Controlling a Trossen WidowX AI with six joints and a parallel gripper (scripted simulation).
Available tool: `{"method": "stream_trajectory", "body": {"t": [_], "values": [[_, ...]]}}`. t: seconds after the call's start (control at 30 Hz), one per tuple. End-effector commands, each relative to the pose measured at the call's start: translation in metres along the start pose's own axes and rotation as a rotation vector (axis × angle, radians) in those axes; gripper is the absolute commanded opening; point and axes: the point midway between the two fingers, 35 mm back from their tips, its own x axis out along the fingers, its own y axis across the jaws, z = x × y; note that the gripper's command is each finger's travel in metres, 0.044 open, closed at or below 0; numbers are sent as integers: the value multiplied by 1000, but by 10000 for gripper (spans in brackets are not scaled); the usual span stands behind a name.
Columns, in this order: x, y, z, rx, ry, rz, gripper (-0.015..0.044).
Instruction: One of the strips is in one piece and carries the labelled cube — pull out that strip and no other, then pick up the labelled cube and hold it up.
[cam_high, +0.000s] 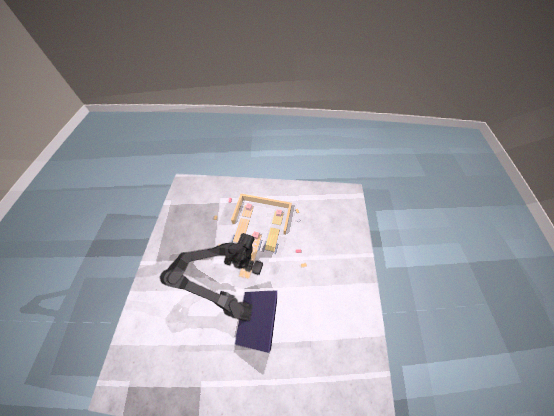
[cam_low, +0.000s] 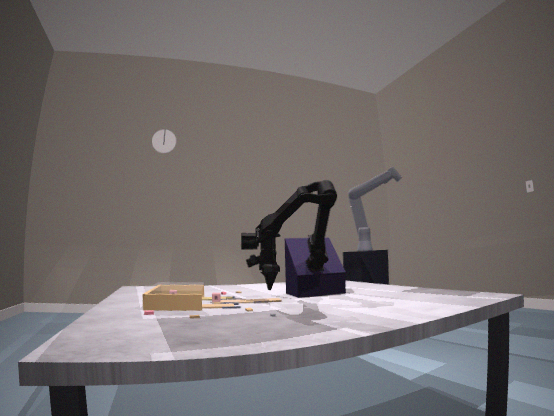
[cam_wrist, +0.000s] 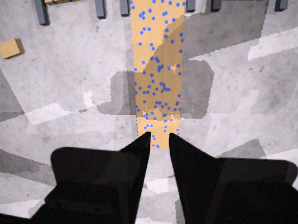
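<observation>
An orange strip with blue dots (cam_wrist: 157, 75) (cam_high: 245, 273) runs away from me along the table in the wrist view. My gripper (cam_wrist: 159, 136) (cam_low: 270, 286) hovers just above the strip's near end with its fingers a small way apart and nothing between them. A pink cube (cam_high: 256, 234) (cam_low: 216, 297) sits on this strip just beyond the wrist. Two more pink cubes (cam_high: 279, 213) (cam_high: 248, 205) lie inside the orange three-sided frame (cam_high: 265, 201) (cam_low: 172, 300). Another orange strip (cam_high: 272, 239) lies to the right. I cannot read any label on the cubes.
The dark purple base block (cam_high: 257, 320) (cam_low: 310, 280) stands behind the gripper. A grey arm on a dark box (cam_low: 365, 200) stands past the table. Small loose pieces (cam_high: 299, 251) (cam_high: 303, 265) (cam_wrist: 11, 48) lie around. Grey bars (cam_wrist: 42, 12) line the wrist view's top.
</observation>
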Motion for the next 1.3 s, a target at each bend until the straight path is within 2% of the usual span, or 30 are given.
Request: {"method": "stream_trajectory", "body": {"t": [0.0,0.33,1.27], "values": [[-2,2,14,35,-3,-2,184],[-5,5,48,34,-5,-2,440],[-17,15,142,31,-8,-2,440]]}}
